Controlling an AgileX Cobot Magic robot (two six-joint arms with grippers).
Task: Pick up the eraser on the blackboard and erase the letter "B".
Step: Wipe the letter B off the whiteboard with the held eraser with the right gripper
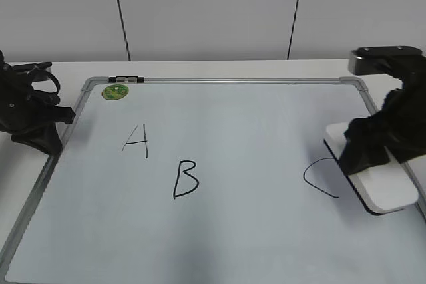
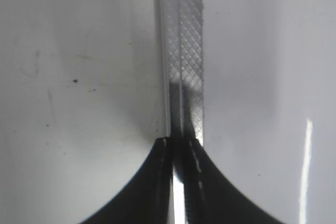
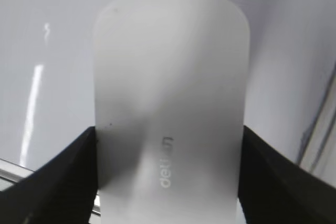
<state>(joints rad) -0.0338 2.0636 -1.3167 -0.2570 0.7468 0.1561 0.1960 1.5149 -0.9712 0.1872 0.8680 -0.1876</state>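
Observation:
The white eraser [image 1: 389, 194] lies at the right edge of the blackboard [image 1: 233, 237], just right of the curved "C" [image 1: 319, 179]. My right gripper [image 1: 365, 157] is down over the eraser's far end. In the right wrist view its fingers [image 3: 169, 182] press against both long sides of the eraser [image 3: 168, 87], which bears tiny grey print. The letter "B" [image 1: 185, 179] is whole, left of the board's middle, far from the eraser. My left gripper [image 1: 65, 116] is shut and empty at the board's left frame [image 2: 184, 51], its tips [image 2: 181, 142] over the frame.
A thin "A" [image 1: 136, 141] is up and left of the "B". A round green magnet [image 1: 114, 91] sits at the board's top left corner, next to a small black clip [image 1: 126, 80] on the frame. A white wall stands behind the table.

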